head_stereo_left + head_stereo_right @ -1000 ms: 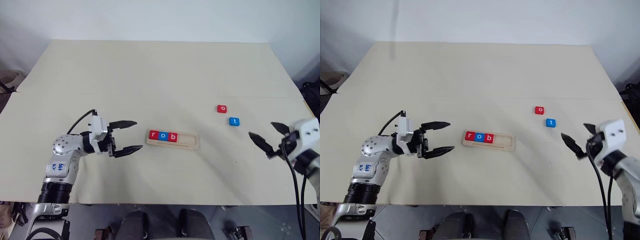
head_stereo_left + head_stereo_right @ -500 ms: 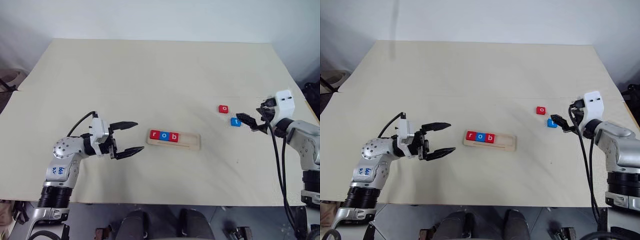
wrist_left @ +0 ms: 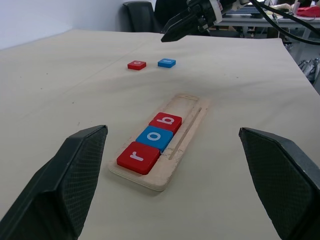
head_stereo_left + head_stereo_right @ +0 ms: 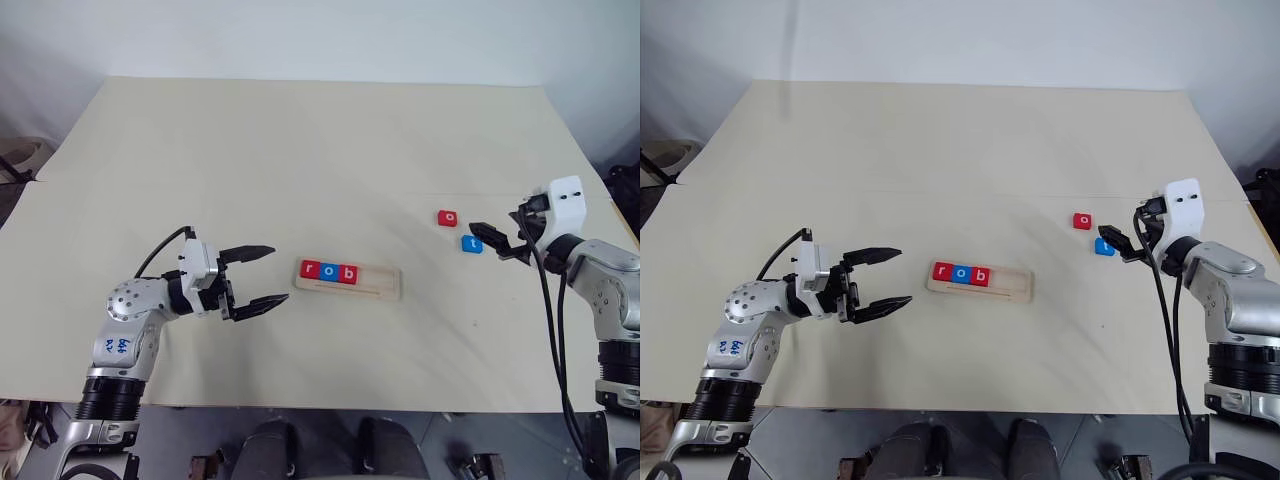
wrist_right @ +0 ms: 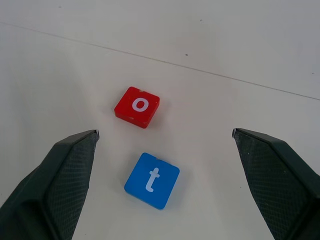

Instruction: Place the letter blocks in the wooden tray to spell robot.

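The wooden tray (image 4: 386, 284) lies at the table's middle, with a red r (image 4: 309, 269), a blue o (image 4: 327, 271) and a red b (image 4: 346, 273) filling its left end; its right end is bare. Two letter blocks lie loose to the right: a red o (image 4: 447, 217) and a blue t (image 4: 471, 243). My right gripper (image 4: 484, 241) is open just right of the blue t (image 5: 152, 180), which lies between its spread fingers (image 5: 55, 185) with the red o (image 5: 137, 106) beyond. My left gripper (image 4: 278, 273) stands open left of the tray (image 3: 187, 125), holding nothing.
The pale table (image 4: 300, 150) is bare beyond the tray and blocks. Its right edge runs close behind my right arm. Dark chairs and a desk (image 3: 150, 10) stand past the far side in the left wrist view.
My right gripper has swung in from near the table's front right edge to the loose blue t and red o, staying open. The left gripper has kept still.
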You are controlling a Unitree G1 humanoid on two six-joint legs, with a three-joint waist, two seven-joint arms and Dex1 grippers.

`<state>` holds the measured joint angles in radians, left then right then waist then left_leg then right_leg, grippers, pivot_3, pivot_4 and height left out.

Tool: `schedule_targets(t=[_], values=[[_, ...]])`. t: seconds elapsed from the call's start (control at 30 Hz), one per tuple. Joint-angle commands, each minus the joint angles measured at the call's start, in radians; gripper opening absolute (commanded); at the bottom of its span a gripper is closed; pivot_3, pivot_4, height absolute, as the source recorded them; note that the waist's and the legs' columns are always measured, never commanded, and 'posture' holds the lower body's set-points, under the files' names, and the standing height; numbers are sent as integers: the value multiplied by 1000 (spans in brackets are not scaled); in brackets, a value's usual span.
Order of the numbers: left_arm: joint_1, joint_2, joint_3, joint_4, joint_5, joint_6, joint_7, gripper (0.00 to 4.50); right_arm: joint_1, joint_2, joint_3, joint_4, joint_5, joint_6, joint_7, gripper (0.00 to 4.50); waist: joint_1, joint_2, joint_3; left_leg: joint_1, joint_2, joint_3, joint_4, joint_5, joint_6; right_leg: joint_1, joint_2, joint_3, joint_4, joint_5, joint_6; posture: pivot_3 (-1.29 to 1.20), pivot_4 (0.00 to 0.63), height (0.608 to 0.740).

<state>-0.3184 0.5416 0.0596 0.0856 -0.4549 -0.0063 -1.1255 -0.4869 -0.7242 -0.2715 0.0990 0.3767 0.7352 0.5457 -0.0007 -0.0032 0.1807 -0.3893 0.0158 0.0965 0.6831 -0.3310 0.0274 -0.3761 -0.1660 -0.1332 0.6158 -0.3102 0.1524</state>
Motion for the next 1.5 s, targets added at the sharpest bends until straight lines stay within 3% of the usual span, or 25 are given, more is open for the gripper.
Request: schedule_targets(t=[0.03,0.37,0.67,0.87,0.97,1.2,1.37,1.5], values=[[-11,3,9,-34,-7,-5,-1,4500,20,-6,-31,-28,14,-7,8,4485,0,0,0,0,0,0,0,0,0,0,0,0,0,0,0,0,150,740],[-28,6,7,-25,-2,-2,-2,4500,-60,62,58,-55,-3,89,-51,4485,-6,0,0,0,0,0,0,0,0,0,0,0,0,0,0,0,150,740],[-23,0,4,-45,4,2,16,4500,-264,213,118,230,-129,52,-254,4485,-2,0,0,0,0,0,0,0,0,-1,0,0,1,0,0,0,150,740],[0,8,19,-69,-2,6,34,4500,-322,273,108,330,-158,23,-320,4485,-8,0,0,-1,0,0,-1,0,0,-1,0,0,1,0,0,0,150,740],[15,9,22,-84,-5,10,41,4500,-329,298,99,350,-155,1,-331,3884,-16,0,0,-1,0,0,-1,0,0,-1,0,0,1,0,0,0,150,740],[25,8,16,-101,-8,19,50,4500,-315,324,85,350,-158,-9,-355,1489,-29,0,0,0,1,0,-1,0,0,-1,0,0,2,0,0,0,150,740],[23,6,12,-105,-8,25,48,4500,-282,306,72,183,-127,81,-347,1445,-27,0,0,0,1,-1,-1,0,0,-1,0,0,2,0,0,0,150,740],[20,6,10,-100,-9,28,41,4500,-211,289,55,-63,-76,248,-336,1445,-26,1,0,-1,2,-1,-1,0,0,-1,0,0,1,0,0,0,150,740]])
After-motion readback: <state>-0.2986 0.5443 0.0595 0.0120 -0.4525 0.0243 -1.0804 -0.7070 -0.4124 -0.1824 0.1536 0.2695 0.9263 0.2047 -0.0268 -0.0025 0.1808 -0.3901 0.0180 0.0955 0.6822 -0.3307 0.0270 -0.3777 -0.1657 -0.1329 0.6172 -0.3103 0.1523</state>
